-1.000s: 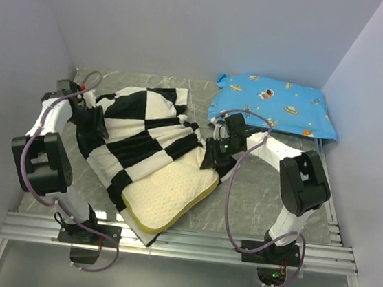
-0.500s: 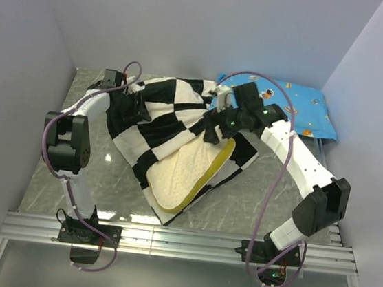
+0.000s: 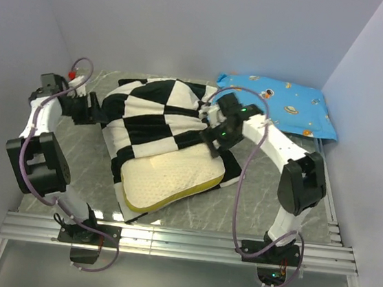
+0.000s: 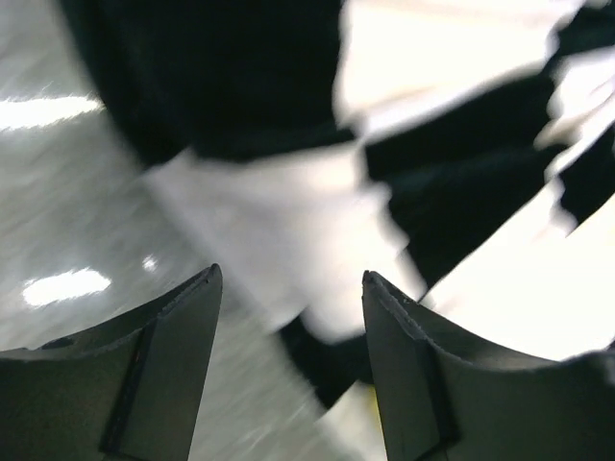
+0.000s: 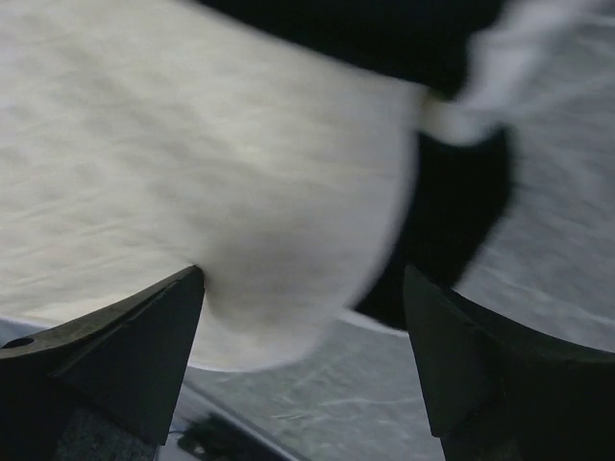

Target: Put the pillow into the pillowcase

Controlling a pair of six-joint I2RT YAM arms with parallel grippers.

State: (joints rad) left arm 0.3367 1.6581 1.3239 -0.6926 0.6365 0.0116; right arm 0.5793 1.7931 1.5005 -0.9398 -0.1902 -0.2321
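Note:
The black and white checkered pillowcase [image 3: 155, 112] lies bunched on the grey table. The cream pillow [image 3: 170, 179] sticks out of its near end, and the pillow's far part is hidden inside the fabric. My left gripper [image 3: 99, 113] sits just off the case's left edge. In the left wrist view it [image 4: 288, 274] is open, with the blurred pillowcase [image 4: 288, 202] beyond the tips and nothing pinched. My right gripper [image 3: 213, 135] hovers at the case's right side. In the right wrist view it [image 5: 303, 271] stands wide open over the bare end of the cream pillow.
A blue cartoon-print pillow [image 3: 275, 104] lies at the back right against the wall. Walls close in the table on the left, back and right. A metal rail [image 3: 180, 243] with the arm bases runs along the near edge.
The raised pillowcase and pillow have dropped flat onto the table. My right gripper has opened wide and the left one has widened and drawn off to the left of the case.

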